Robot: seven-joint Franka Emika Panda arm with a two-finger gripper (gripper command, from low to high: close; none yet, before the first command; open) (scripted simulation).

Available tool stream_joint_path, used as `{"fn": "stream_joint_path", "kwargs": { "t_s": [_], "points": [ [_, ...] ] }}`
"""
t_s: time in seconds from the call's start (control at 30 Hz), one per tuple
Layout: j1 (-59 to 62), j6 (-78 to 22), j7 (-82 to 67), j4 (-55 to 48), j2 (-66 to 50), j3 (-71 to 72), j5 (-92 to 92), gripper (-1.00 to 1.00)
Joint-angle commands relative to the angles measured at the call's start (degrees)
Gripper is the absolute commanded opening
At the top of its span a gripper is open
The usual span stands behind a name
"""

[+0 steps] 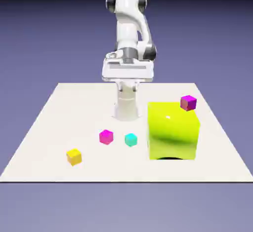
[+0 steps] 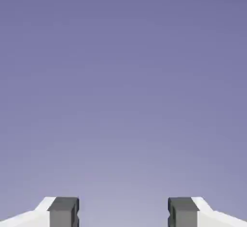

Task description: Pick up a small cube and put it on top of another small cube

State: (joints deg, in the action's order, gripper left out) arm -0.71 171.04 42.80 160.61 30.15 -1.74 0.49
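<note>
The small hot-pink cube rests on the table, left of the middle. The small purple-magenta cube with a reddish side shows at the upper right corner of the big yellow-green cube. My gripper hangs high above the table's far side, well away from both cubes. In the hand view the gripper is open: its two grey fingertips stand wide apart with only the blue-violet backdrop between them. No cube appears in the hand view.
A small cyan cube sits just right of the pink one. A small yellow cube lies nearer the front left. The white table ends in an edge along the front.
</note>
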Motion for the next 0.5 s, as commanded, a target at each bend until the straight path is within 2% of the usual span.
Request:
{"fn": "stream_joint_path", "kwargs": {
  "t_s": [0.0, 0.47],
  "points": [
    [-0.02, -2.46, 0.28, -0.33, -2.08, -1.44, 0.41, 0.00],
    [-0.25, -36.87, 4.26, -4.90, -31.15, -21.61, 6.16, 0.00]
  ]
}}
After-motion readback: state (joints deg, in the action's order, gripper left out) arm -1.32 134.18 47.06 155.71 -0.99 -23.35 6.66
